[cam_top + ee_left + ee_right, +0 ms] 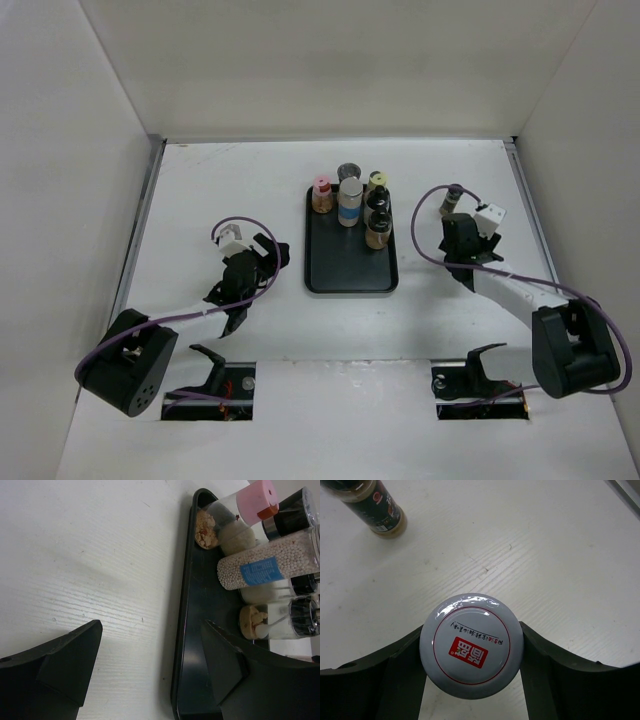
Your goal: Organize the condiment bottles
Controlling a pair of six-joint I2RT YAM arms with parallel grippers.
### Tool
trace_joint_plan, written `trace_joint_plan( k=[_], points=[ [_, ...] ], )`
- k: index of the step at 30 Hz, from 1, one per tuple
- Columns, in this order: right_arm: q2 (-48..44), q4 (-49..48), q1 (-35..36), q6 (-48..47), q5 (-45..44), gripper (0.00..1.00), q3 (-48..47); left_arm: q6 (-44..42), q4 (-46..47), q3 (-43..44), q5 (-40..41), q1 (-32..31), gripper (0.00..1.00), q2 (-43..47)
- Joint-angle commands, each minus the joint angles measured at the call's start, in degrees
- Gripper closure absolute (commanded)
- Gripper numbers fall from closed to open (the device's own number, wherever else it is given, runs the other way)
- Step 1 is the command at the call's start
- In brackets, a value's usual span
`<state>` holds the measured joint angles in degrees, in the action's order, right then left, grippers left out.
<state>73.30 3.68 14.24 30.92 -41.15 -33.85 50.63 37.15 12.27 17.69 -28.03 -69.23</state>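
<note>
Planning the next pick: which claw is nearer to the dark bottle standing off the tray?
Right. The right claw sits just short of the dark bottle, closed on a white-capped bottle; the left claw is left of the tray.

white table (220, 190), plain white walls (330, 60) around

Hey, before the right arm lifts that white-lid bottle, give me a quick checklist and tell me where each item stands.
1. Right gripper touches both sides of the white-lid bottle: ok.
2. Bottle centred in the gripper: ok.
3. Grip firm enough to lift: cannot tell.
4. Bare room on the tray, near half: ok.
5. Left gripper open, empty, at the tray's left edge: ok.
6. Dark bottle stands apart from the gripped one: ok.
</note>
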Motion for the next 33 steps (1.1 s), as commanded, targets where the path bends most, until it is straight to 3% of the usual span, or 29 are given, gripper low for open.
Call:
trace_joint_plan(
  k=[1, 8, 14, 21, 33],
  points=[
    [-0.6, -5.4, 0.2, 0.5, -1.3, 0.36, -0.1, 0.5, 3.0, 0.8, -0.6, 0.1, 0.21, 0.0],
    [-11.5, -0.4, 9.5, -0.4, -2.6, 0.4, 0.4, 0.5, 3.1, 0.8, -0.4, 0.0, 0.21, -0.1],
    [-16.7, 1.2, 22.3, 3.7, -0.1, 0.4, -0.4, 0.6, 3.4, 1.0, -0.5, 0.0, 0.21, -0.6],
    [-5.1, -7.7, 32.3, 2.8, 1.8, 0.39, -6.5, 0.6, 3.4, 0.6, -0.5, 0.1, 0.21, 0.1],
    [9.3, -16.2, 33.5, -2.4, 1.2, 0.37, -11.6, 0.6, 3.4, 0.8, -0.6, 0.1, 0.21, -0.5]
  ],
)
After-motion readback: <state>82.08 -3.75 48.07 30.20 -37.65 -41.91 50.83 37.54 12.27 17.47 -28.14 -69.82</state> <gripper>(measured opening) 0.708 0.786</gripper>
